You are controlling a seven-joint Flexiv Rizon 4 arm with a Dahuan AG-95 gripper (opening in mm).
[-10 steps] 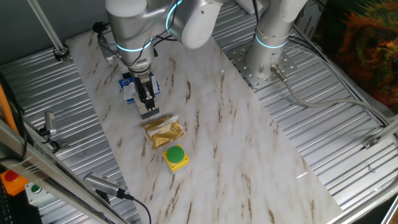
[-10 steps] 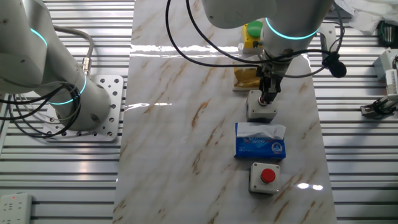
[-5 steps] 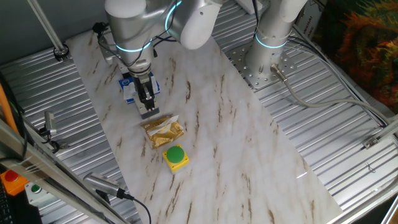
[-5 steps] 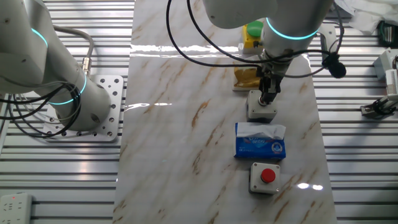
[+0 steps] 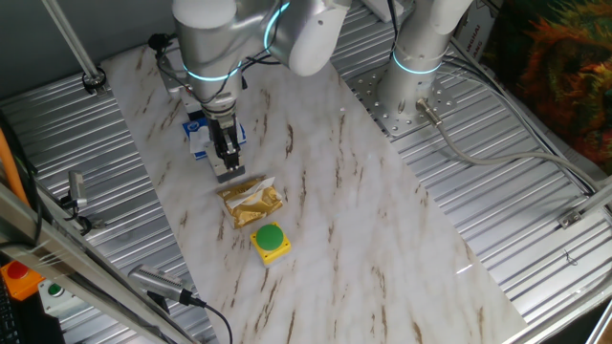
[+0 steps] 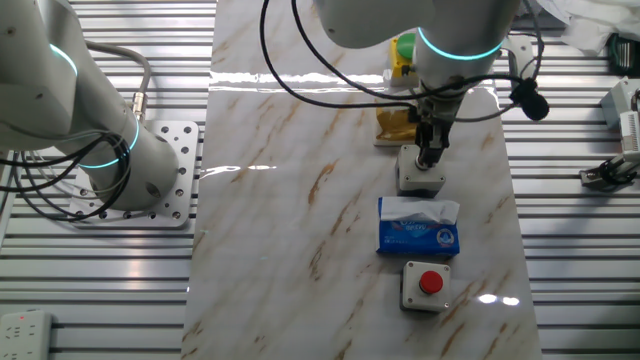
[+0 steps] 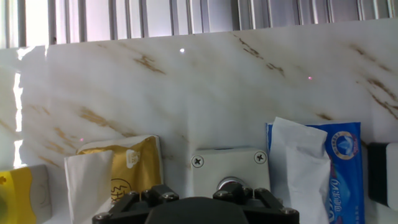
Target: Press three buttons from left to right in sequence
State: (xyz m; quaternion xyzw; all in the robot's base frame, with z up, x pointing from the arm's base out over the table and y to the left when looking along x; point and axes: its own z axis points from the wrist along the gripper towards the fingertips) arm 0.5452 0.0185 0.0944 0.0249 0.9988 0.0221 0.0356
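Three button boxes stand in a row on the marble board. One grey-white box with a red cap [image 6: 424, 284] is at one end. The middle grey-white box [image 6: 420, 176] lies under my gripper [image 6: 430, 160], whose narrow shut fingertips rest on its cap, hiding it. The yellow box with the green dome [image 5: 270, 240] is at the other end, also seen in the other fixed view [image 6: 404, 53]. In the hand view the middle box [image 7: 229, 167] is right below the hand, its cap [image 7: 229, 184] partly hidden.
A blue tissue packet [image 6: 418, 228] lies between the red-capped box and the middle box. A gold foil packet [image 5: 251, 201] lies between the middle box and the yellow box. An orange box [image 5: 17, 278] sits off the board. A second arm's base [image 6: 130, 170] stands beside the board.
The arm's upper joints have shifted slightly sideways. The fingertips stay on the middle box, and no button box or packet has moved.
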